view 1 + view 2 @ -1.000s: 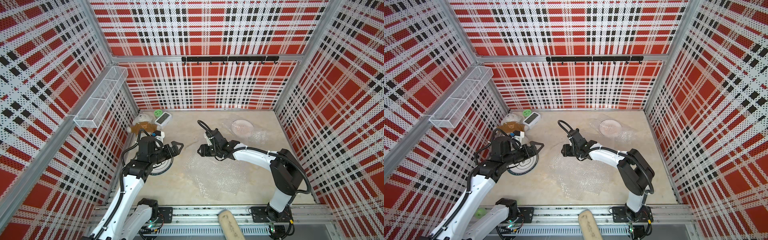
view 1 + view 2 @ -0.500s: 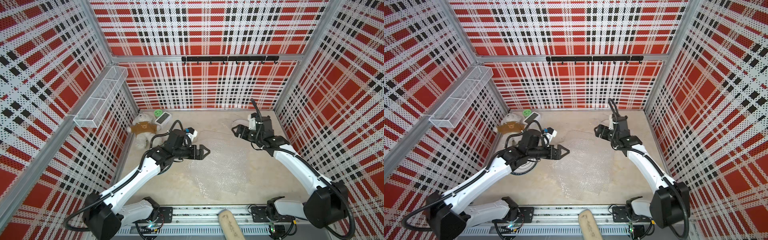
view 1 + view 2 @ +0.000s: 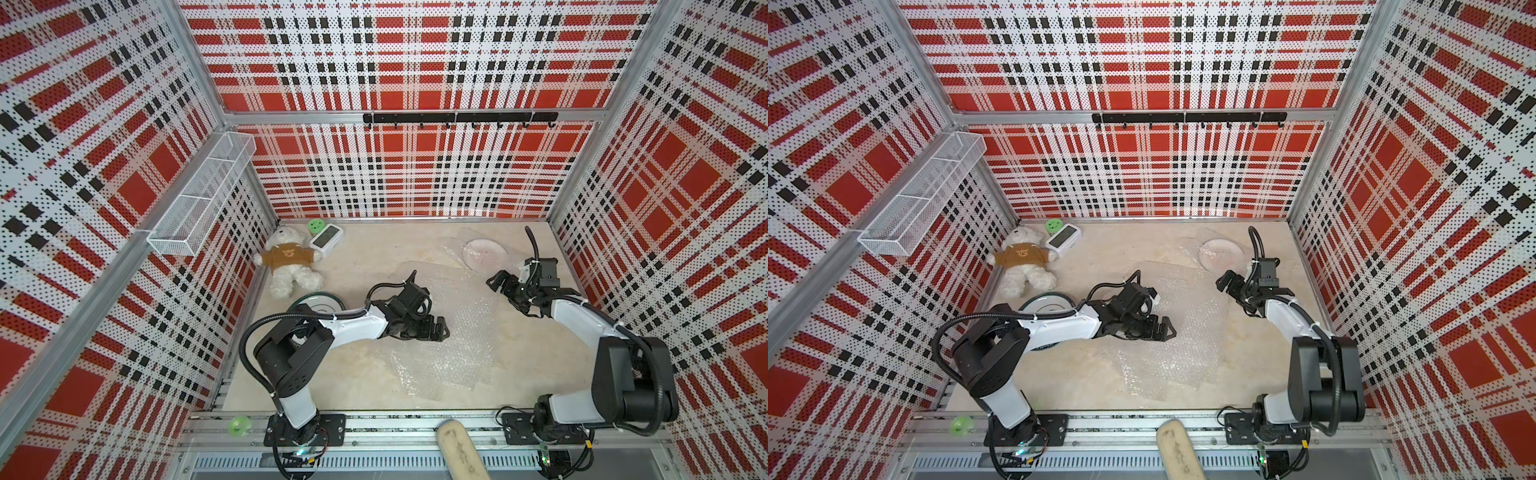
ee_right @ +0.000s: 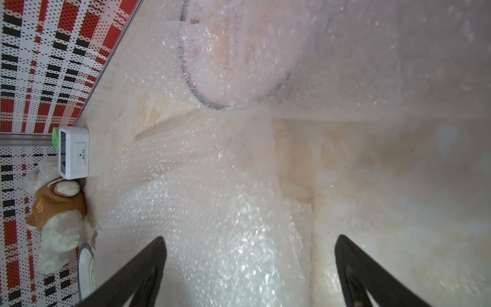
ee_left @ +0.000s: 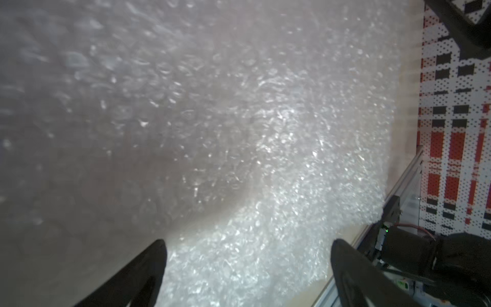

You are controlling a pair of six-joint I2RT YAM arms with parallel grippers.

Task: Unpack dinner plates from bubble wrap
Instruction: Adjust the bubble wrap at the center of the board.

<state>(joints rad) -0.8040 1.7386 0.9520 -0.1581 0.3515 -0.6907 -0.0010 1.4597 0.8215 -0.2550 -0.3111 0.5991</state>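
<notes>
Top views, both: at frame centre, left gripper point(image 3: 438, 331) with jaws spread wide, empty, low above flat bubble wrap point(image 3: 453, 357) spread over centre and lower-centre floor point(image 3: 374, 257); contact unclear. Right of centre, right gripper point(image 3: 498, 282), jaws likewise wide apart, nothing held, above the sheet's right edge. Upper right, pink plate point(image 3: 484, 254) lying flat, covered with bubble wrap, just beyond right gripper. Left of centre, dark-rimmed plate point(image 3: 319, 303) bare on the floor, partly hidden behind left arm point(image 3: 357, 326). Upper left, bear point(image 3: 291, 266) beside clock point(image 3: 327, 237). Left wrist view: spread fingers point(image 5: 143, 273) over bubbled sheet. Right wrist view: same wide stance, wrapped pink plate point(image 4: 239, 53) ahead.
</notes>
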